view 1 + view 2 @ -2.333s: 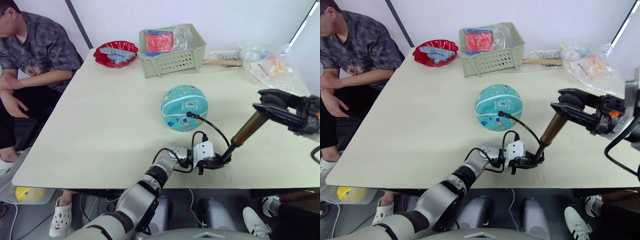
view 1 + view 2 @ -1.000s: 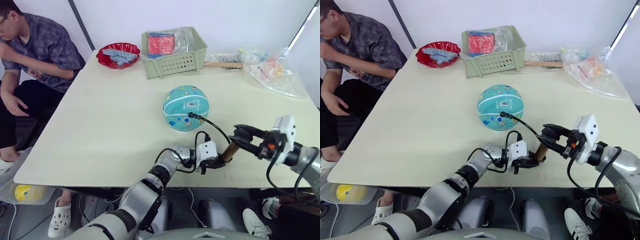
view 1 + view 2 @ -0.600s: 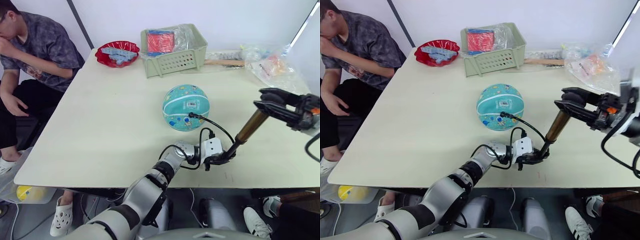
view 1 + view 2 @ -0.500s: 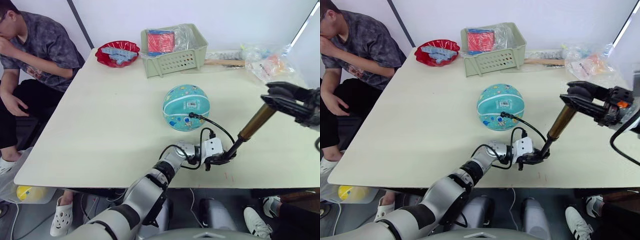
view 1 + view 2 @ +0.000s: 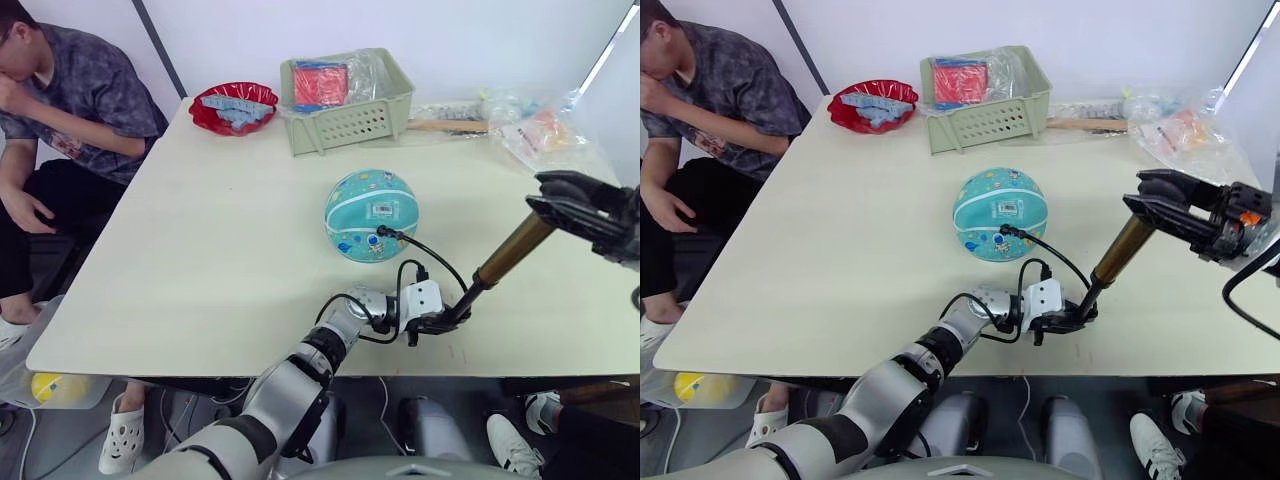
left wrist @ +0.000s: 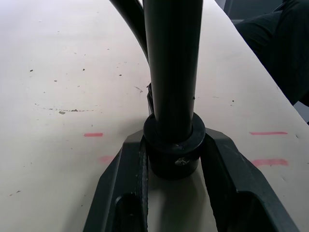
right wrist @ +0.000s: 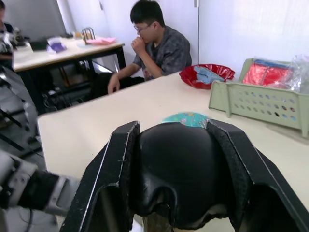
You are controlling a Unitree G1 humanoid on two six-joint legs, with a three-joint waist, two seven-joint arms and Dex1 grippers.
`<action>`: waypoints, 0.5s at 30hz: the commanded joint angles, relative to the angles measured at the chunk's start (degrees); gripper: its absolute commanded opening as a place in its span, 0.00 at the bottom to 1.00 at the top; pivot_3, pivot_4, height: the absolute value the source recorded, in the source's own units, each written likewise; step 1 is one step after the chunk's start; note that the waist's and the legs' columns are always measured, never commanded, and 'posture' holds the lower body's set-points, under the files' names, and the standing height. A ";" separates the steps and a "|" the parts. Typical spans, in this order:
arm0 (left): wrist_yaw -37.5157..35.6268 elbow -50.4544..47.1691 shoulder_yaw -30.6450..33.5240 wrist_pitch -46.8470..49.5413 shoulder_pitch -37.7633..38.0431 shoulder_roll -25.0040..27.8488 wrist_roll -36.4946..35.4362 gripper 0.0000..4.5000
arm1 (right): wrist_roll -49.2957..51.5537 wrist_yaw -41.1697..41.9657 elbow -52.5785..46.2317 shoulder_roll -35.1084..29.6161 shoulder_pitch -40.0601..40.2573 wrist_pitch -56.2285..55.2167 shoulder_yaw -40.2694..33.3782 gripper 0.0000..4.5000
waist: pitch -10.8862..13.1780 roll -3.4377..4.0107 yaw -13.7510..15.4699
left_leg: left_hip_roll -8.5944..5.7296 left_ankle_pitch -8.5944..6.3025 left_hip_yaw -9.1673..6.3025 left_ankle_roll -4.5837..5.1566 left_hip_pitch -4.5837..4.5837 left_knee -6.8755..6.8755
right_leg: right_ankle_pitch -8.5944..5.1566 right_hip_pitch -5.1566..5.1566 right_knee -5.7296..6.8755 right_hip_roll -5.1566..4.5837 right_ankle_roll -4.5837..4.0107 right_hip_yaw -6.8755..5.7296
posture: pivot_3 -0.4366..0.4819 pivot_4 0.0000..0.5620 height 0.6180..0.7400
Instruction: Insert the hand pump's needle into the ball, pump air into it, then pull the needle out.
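The teal ball [image 5: 371, 214] rests mid-table. The black hose [image 5: 432, 257] arcs from it to the hand pump [image 5: 510, 252], which slants up to the right. The hose's end fitting [image 5: 381, 232] sits against the ball's near side, so the needle is hidden there. My left gripper [image 5: 443, 320] is shut on the pump's black bottom cap [image 6: 174, 151], low on the table near the front edge. My right gripper [image 5: 558, 197] is shut on the pump's black handle [image 7: 177, 169], raised above the table at the right.
A green basket [image 5: 345, 110] and a red bowl [image 5: 232, 108] stand at the back. Plastic bags [image 5: 545, 135] and a wooden stick [image 5: 445, 126] lie back right. A person [image 5: 60, 100] sits at the table's left side.
One second ago my right gripper held the handle raised at the right, much as now. The ball and left gripper stay put.
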 commanded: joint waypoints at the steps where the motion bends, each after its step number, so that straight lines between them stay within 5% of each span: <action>1: -1.15 0.76 -0.99 1.52 1.78 1.28 1.31 0.24 | -9.75 1.63 0.17 2.67 4.77 -4.64 6.73 0.38 | -0.06 -0.07 -0.22 | 0.01 0.00 0.01 0.00 0.05 0.01 | 0.00 0.04 0.01 0.02 0.00 0.02 | 0.48 0.27 0.98; 15: -2.28 -2.94 -0.30 3.02 3.72 3.08 -0.21 0.24 | -28.81 4.59 9.56 11.95 10.56 -22.15 21.91 0.38 | -0.32 -0.30 -1.30 | 0.17 0.00 -0.05 -0.01 0.30 0.01 | -0.01 0.20 0.02 0.24 -0.01 0.01 | 0.48 0.27 0.98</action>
